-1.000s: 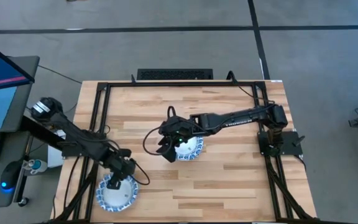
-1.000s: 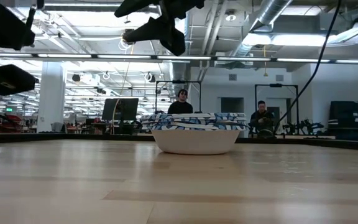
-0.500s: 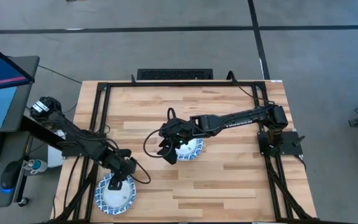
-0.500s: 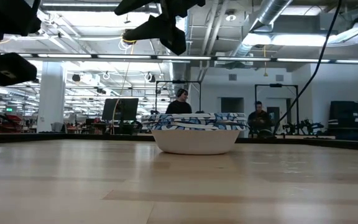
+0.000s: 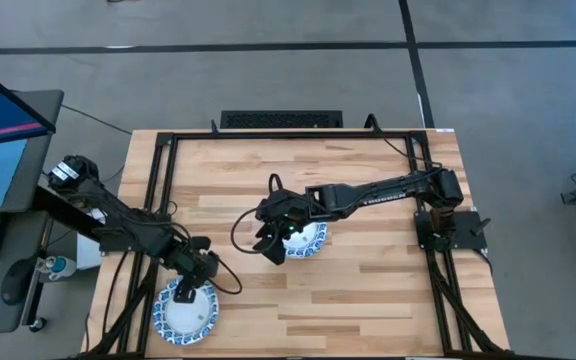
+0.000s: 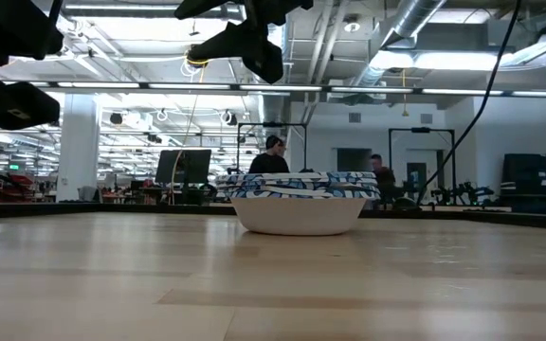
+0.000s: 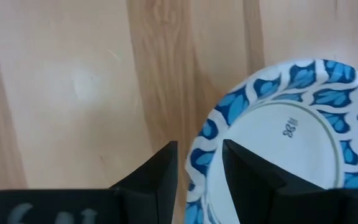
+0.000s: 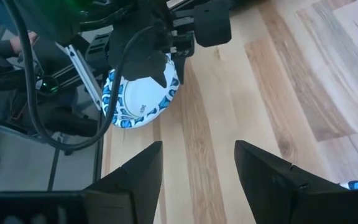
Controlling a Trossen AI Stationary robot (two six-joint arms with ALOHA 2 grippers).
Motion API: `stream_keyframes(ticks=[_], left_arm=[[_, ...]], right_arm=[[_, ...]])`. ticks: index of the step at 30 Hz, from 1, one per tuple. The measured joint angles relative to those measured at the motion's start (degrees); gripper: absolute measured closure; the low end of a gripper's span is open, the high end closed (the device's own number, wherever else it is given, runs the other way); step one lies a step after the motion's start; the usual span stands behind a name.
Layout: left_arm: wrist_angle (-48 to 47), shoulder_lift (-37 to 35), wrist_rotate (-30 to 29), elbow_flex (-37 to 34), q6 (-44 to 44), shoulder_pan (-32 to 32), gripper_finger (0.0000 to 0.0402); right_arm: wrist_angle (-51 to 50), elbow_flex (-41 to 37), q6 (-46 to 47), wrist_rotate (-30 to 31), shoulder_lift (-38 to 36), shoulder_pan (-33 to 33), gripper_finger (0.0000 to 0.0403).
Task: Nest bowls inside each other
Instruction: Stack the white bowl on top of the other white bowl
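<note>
Looking straight down, two lots of bowls can be made out on the table [image 5: 368, 190]: a nested stack [image 5: 308, 240] near the middle, and a single bowl [image 5: 186, 312] right at the near-left corner, its rim almost at the table edge.

The left gripper [image 7: 197, 168] is placed over that corner bowl's rim [image 7: 207, 140], with one finger outside and one inside it. The fingers are spread a little and the rim sits between them, but it can't be told whether it's actually pinched yet. The right gripper [image 5: 271, 243] is hung above the table just beside the stack, fingers spread wide with nothing held, as seen in its own wrist view.

What could go wrong, probably: the bowl is shallow and only caught by a thin rim, so it could be tipped or dropped when lifted. With so little table left on the near-left side, a nudge outward could send it over the edge.

Plenty of bare wood is left between the corner and the stack, so the carry path looks open. The right gripper would need to be cleared away first, though, or the two could be bumped together.
</note>
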Motion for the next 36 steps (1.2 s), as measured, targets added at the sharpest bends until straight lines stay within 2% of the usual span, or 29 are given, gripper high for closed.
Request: stream_keyframes(ticks=[4,14,20,25,36], left_arm=[[0.1,1.2,-0.7,0.0,0.3,0.1,0.0285],[2.8,6.0,4.9,-0.1,2.9,0.1,0.0285],[2.8,4.4,9.2,0.0,2.2,0.1,0.0285],[2.7,2.1,9.2,0.0,2.0,0.1,0.0285],[2.7,2.3,10.9,0.0,1.8,-0.8,0.0285]], right_arm=[[0.1,0.0,0.0,0.0,0.0,0.0,0.0182],[0.1,0.0,0.1,0.0,0.0,0.0,0.0182],[0.1,0.0,0.1,0.0,0.0,-0.4,0.0182],[0.1,0.0,0.1,0.0,0.0,-0.8,0.0182],[0.1,0.0,-0.3,0.0,0.0,-0.8,0.0182]])
